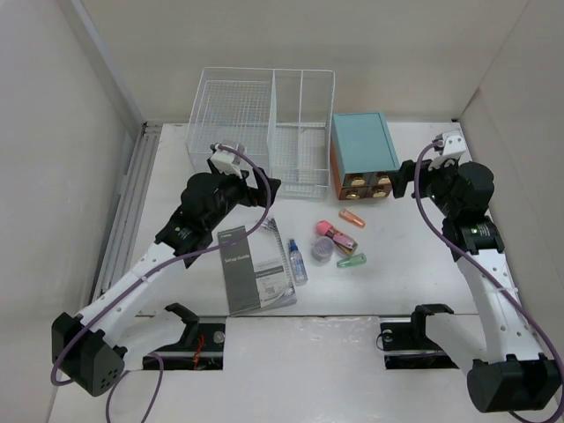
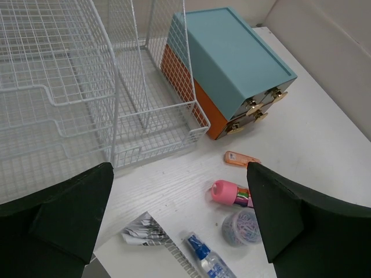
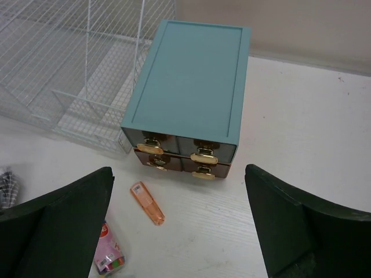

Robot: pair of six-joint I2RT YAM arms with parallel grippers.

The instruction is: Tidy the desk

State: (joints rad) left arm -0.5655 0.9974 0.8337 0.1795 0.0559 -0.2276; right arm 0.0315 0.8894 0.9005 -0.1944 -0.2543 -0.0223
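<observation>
The white desk point(image 1: 414, 264) holds loose items in its middle: a grey booklet point(image 1: 251, 269), a small blue-capped bottle point(image 1: 297, 261), a pink tube point(image 1: 333, 233), a clear jar of paper clips point(image 1: 322, 251), an orange clip point(image 1: 352, 217) and a green clip point(image 1: 352, 261). My left gripper point(image 1: 264, 189) is open and empty, held above the desk in front of the wire basket point(image 1: 264, 132); below it are the pink tube point(image 2: 226, 192), jar point(image 2: 240, 226) and bottle point(image 2: 206, 258). My right gripper point(image 1: 407, 181) is open and empty, just right of the teal-topped drawer box point(image 1: 363, 154), facing its gold-handled drawers point(image 3: 197, 156).
The wire basket point(image 2: 145, 116) and drawer box point(image 2: 232, 58) stand side by side at the back. Pale panels wall the desk on the left, back and right. The orange clip point(image 3: 148, 204) lies in front of the drawers. Both arm bases sit at the near edge.
</observation>
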